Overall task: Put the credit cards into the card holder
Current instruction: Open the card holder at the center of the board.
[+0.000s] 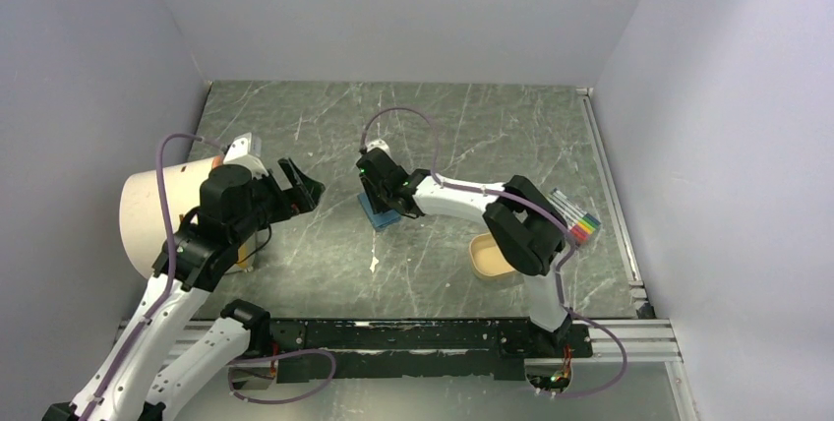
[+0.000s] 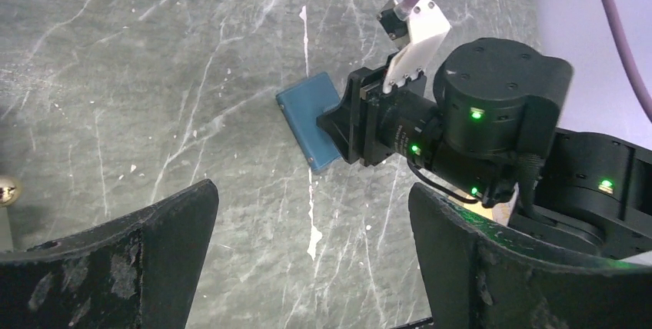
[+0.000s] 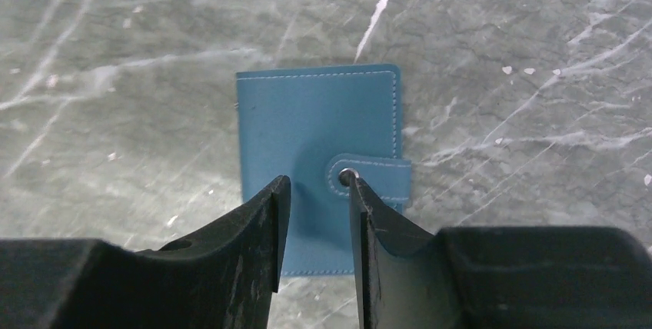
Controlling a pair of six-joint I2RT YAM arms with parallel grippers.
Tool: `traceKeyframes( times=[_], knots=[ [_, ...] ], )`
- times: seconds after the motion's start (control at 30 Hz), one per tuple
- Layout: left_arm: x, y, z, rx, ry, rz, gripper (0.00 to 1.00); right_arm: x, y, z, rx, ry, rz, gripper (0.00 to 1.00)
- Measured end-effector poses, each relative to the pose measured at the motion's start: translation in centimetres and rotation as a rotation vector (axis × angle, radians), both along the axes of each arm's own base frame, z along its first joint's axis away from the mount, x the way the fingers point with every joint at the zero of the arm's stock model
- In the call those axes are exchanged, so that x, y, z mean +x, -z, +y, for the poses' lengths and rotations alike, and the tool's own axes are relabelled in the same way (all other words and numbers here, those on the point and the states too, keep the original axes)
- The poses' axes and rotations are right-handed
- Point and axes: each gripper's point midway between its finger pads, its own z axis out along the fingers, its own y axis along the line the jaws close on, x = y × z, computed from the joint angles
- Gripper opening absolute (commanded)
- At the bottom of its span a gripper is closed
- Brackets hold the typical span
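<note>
My right claw (image 3: 315, 183) hangs just over the card holder (image 3: 319, 137), its two fingers set narrow with only a slim gap between them and nothing held in it; the right-hand fingertip sits at the metal snap (image 3: 347, 174), though I cannot tell whether it touches; my left claw (image 2: 311, 187) stands well apart at about 9 o'clock of the holder, spread wide and empty, looking across at it.

By my reckoning the task is nearly done; the holder lies flat and folded shut on the table (image 1: 472, 126), near its middle, with the tab folded over its edge; I see no credit cards in any view, none in either claw and none poking from the holder; so the cards are already in the holder, and only the snap is yet to be pressed closed.

In my right wrist view the holder's long axis runs from 12 to 6 o'clock, and the tab edge faces 3 o'clock; from the left wrist the same axis leans roughly from 11 to 5 o'clock.

Further out, a tan tray (image 1: 489, 259) lies at about 4 o'clock of the holder, and a pack of coloured markers (image 1: 580, 224) at 3 o'clock.
</note>
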Motion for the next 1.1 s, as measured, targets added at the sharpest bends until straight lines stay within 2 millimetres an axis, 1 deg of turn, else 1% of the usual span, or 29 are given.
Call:
traceKeyframes(
  times=[0.13, 0.2, 0.3, 0.43, 0.5, 0.63, 0.73, 0.8, 0.87, 0.93, 1.1],
  knots=[
    [-0.1, 0.2, 0.3, 0.007, -0.01, 0.004, 0.97, 0.6, 1.7, -0.2, -0.055, 0.013, -0.008, 0.35],
    [-0.2, 0.2, 0.3, 0.009, -0.012, 0.007, 0.96, 1.0, 1.7, -0.2, -0.074, 0.022, -0.031, 0.33],
    [-0.3, 0.2, 0.4, 0.008, -0.012, 0.008, 0.96, 1.3, 1.9, -0.4, -0.108, 0.037, -0.058, 0.22],
    [-0.4, -0.1, 0.4, -0.004, -0.016, -0.001, 0.94, 1.7, 1.9, -0.8, -0.139, 0.053, -0.087, 0.0],
    [-0.4, -0.1, 0.4, -0.009, -0.018, -0.003, 0.92, 1.9, 1.8, -1.0, -0.146, 0.066, -0.102, 0.0],
    [-0.5, 0.5, 0.3, -0.012, -0.017, 0.009, 0.88, 2.1, 1.6, -1.1, -0.135, 0.079, -0.122, 0.0],
    [-0.4, 1.4, 0.1, -0.012, -0.013, 0.037, 0.83, 1.4, 1.4, -1.4, -0.103, 0.07, -0.115, 0.0],
    [-0.4, 2.1, -0.2, -0.014, -0.004, 0.064, 0.81, 0.5, 1.1, -1.9, -0.08, 0.058, -0.093, 0.0],
    [-0.4, 2.7, -0.5, -0.018, 0.007, 0.085, 0.79, -0.7, 0.4, -2.6, -0.044, 0.043, -0.065, 0.0],
    [-0.3, 3.5, -0.9, -0.02, 0.018, 0.11, 0.78, -1.4, -0.8, -2.9, 0.002, 0.035, -0.051, 0.0],
    [0.0, 5.9, -2.1, -0.034, 0.057, 0.175, 0.72, -3.1, -5.8, -2.8, 0.17, 0.004, -0.069, 0.0]
  ],
)
